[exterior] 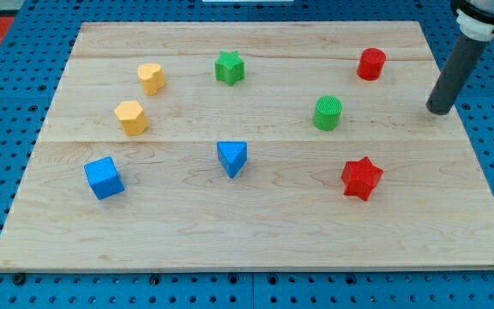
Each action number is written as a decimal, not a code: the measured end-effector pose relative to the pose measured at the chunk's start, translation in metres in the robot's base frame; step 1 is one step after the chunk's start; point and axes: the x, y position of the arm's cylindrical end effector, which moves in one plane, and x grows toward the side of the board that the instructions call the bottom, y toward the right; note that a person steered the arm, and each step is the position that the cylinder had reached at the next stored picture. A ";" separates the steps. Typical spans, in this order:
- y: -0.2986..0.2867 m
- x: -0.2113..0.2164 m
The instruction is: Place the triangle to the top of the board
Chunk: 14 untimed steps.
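The blue triangle (232, 158) lies on the wooden board (256, 232), a little below and left of its middle. My tip (440, 110) is at the view's right edge of the board, far to the right of the triangle and slightly above it. The nearest blocks to my tip are the green cylinder (328, 113) to its left and the red cylinder (370, 64) up and to its left. It touches no block.
A green star (229, 68) sits near the top, directly above the triangle. A yellow heart-like block (151, 78) and a yellow hexagon (131, 118) sit at upper left. A blue cube (104, 178) is at lower left, a red star (361, 178) at lower right.
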 end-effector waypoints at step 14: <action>-0.332 0.003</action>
